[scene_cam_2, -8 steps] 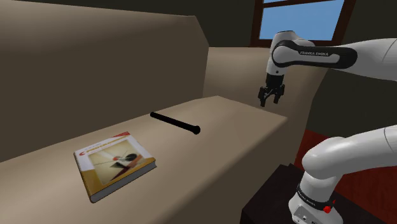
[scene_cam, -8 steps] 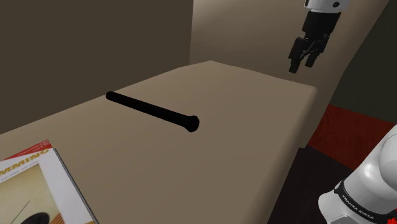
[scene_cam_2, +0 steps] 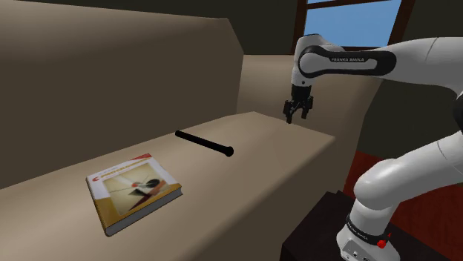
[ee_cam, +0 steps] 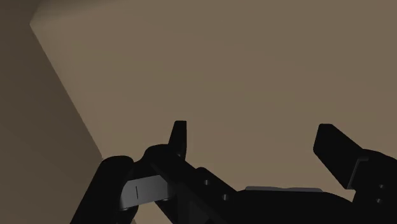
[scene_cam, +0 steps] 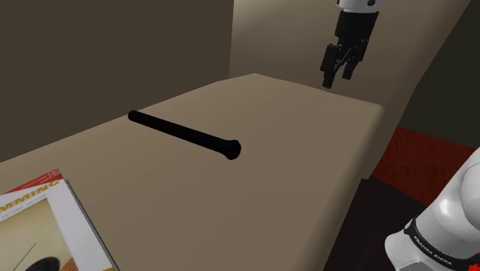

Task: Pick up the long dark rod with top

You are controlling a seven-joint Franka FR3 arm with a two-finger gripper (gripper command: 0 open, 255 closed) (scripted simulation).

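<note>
gripper (scene_cam: 336, 77): fingers apart, nothing between them, hanging above the seat (scene_cam: 292, 169)
rod (scene_cam: 185, 135): flat on seat, well apart from gripper, capped end nearer it
book (scene_cam_2: 133, 189): beyond rod, farthest from gripper

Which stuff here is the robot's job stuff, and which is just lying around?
For the job:
long black rod, lying on the beige surface
open end effector, hanging apart from the rod

Just lying about:
book on the same surface
</note>
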